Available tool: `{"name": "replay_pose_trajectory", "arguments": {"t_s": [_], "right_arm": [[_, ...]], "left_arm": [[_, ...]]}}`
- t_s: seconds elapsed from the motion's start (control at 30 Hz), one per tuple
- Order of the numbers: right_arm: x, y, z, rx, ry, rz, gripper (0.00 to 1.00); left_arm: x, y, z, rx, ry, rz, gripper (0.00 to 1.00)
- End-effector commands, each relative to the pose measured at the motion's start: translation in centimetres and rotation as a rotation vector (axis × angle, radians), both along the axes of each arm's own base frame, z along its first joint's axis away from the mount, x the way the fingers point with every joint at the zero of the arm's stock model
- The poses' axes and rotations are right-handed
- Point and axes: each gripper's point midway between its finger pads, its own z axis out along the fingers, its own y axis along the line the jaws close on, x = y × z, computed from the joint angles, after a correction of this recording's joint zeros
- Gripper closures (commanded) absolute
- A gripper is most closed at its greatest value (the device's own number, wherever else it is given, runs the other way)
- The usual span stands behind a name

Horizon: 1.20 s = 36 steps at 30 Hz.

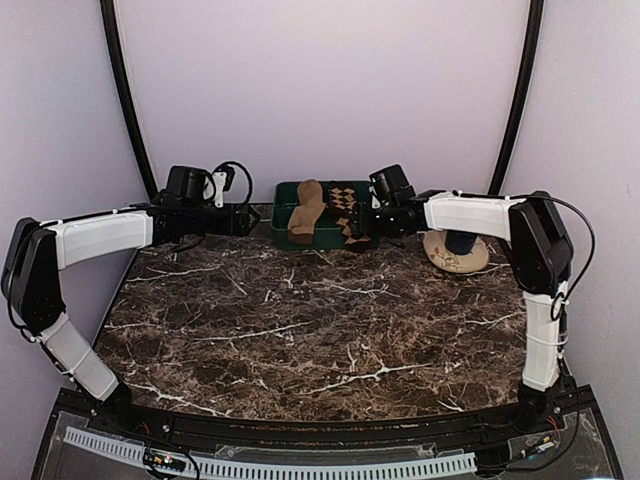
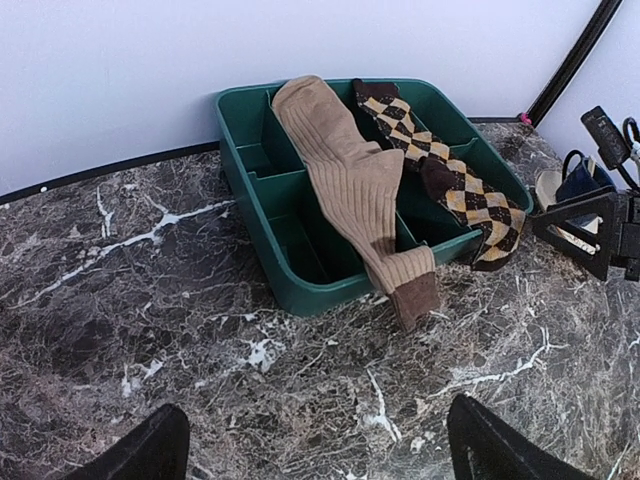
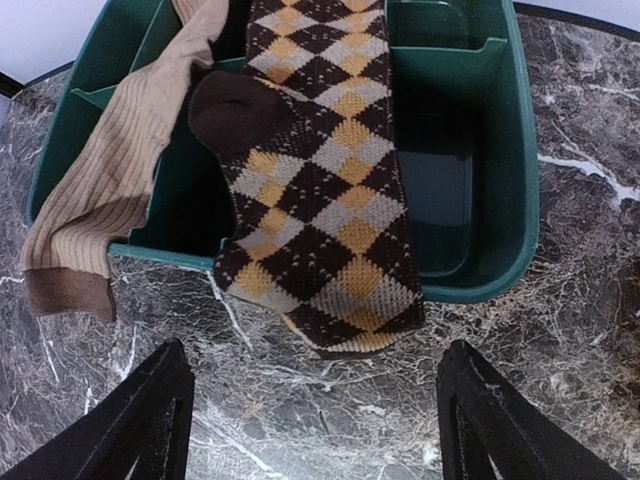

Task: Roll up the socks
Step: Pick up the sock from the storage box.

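Note:
A plain tan sock (image 2: 345, 180) with a brown cuff and an argyle sock (image 3: 320, 190) lie draped across the green compartment tray (image 1: 285, 238) at the back of the table, their ends hanging over its front rim. The tan sock also shows in the top view (image 1: 307, 210) and the right wrist view (image 3: 110, 190); the argyle sock shows in the left wrist view (image 2: 450, 180) and top view (image 1: 343, 205). My left gripper (image 2: 318, 445) is open and empty, to the tray's left. My right gripper (image 3: 315, 420) is open and empty, just in front of the argyle sock's end.
A round tan dish (image 1: 456, 252) with a dark object on it sits at the back right, behind my right arm. The dark marble table (image 1: 320, 320) spreads in front of the tray. The right gripper's body (image 2: 600, 225) shows in the left wrist view.

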Motion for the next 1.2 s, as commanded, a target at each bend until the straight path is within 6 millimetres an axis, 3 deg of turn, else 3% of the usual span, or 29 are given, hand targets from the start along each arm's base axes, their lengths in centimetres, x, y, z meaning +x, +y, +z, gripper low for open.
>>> {"name": "replay_pose_trajectory", "arguments": {"t_s": [0.0,0.6,0.87,1.0,1.17], "right_arm": [[0.8,-0.1,-1.7,0.061,0.035,-0.005,0.23],[2.4,0.2,-5.2,0.122,0.089,0.043,0.21],[2.9,0.7,-5.8,0.160,0.096,0.072,0.23],[2.9,1.1,-5.7,0.185,0.094,0.092,0.27],[2.7,1.5,-5.1,0.213,0.082,0.119,0.42]], "left_arm": [[0.2,-0.8,0.9,-0.021,-0.008,-0.009,0.08],[0.9,-1.0,1.0,-0.009,-0.022,0.008,0.09],[1.1,-0.8,0.9,0.004,-0.030,0.013,0.09],[1.1,-0.8,0.7,0.007,-0.030,0.014,0.09],[1.0,-0.8,0.5,0.005,-0.026,0.012,0.10]]}}
